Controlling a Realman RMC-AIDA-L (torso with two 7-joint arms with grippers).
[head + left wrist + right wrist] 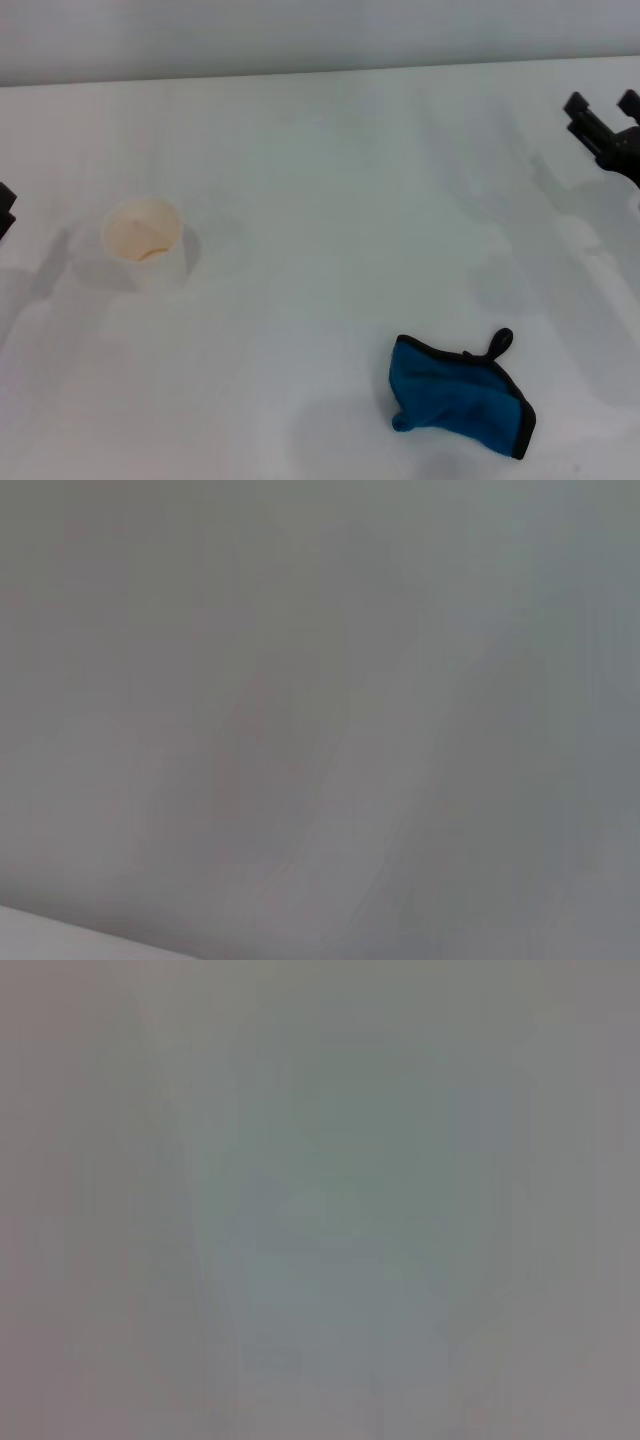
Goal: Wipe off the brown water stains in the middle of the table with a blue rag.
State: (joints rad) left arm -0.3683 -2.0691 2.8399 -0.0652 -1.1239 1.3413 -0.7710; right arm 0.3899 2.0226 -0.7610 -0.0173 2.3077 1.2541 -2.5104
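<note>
The blue rag [458, 398], black-trimmed with a small loop at one corner, lies crumpled on the white table [330, 200] near the front, right of centre. No brown water stains show in any view; the table's middle looks plain white. My right gripper [602, 104] hovers at the far right edge, well behind the rag, open with nothing between its fingers. Only a black sliver of my left gripper [5, 212] shows at the far left edge. Both wrist views show only blank grey surface.
A white cup [143, 238] with brownish residue inside stands on the left side of the table, close to the left gripper. The table's back edge [320, 72] meets a grey wall.
</note>
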